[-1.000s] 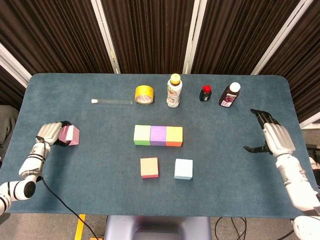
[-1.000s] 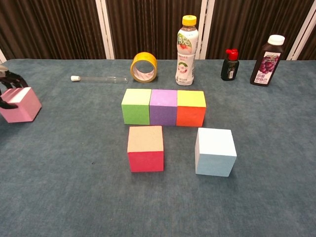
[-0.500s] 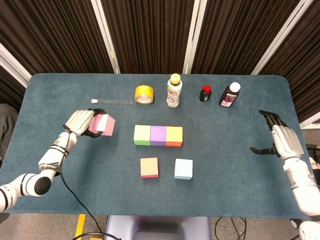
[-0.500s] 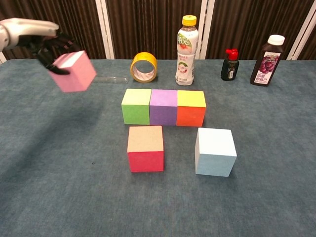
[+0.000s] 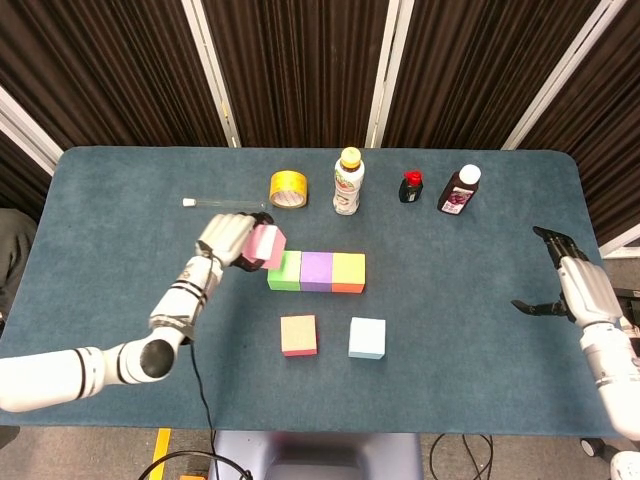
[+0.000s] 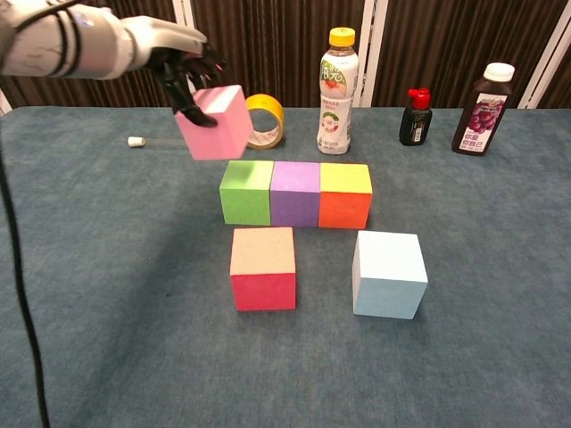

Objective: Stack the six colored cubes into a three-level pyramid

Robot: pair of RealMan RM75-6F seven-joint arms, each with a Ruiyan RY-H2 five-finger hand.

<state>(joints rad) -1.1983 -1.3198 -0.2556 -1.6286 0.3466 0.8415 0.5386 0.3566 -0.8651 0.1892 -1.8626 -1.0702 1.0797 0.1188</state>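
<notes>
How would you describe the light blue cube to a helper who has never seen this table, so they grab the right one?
Find the row of three joined cubes mid-table. Two loose cubes sit nearer the robot than that row; the light blue cube is the right one, below the yellow-topped end. Its neighbour, the tan-topped cube, has a red front, while this one is pale blue all over.

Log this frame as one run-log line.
left hand: holds pink cube aloft near green cube | right hand: open, idle | base row: three cubes | stacked: none

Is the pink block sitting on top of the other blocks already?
No, the pink block is up in the air, held by the left robot hand, above and left of the green block.
</notes>
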